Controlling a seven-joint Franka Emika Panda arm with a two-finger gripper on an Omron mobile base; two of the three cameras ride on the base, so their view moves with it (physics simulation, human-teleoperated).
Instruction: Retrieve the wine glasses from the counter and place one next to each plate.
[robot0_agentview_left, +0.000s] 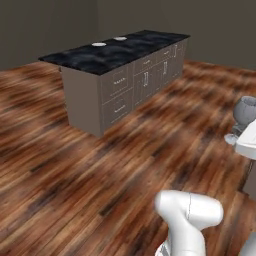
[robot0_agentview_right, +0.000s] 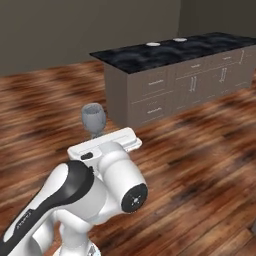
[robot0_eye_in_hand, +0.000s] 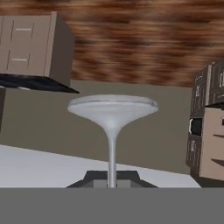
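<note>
Now the gripper (robot0_eye_in_hand: 112, 180) is closed on the stem of a wine glass (robot0_eye_in_hand: 112, 111), carried over the wood floor, well apart from the island (robot0_agentview_left: 107, 57). Two plates (robot0_agentview_left: 99, 44) wait near its far edge w/ no glass beside them yet; placing looks not begun.

Grey translucent wine glass (robot0_agentview_right: 93, 119); two white plates (robot0_agentview_left: 99, 44) on the black, white-veined island top (robot0_agentview_left: 115, 52); brown streaked wood floor (robot0_agentview_left: 75, 165).
</note>
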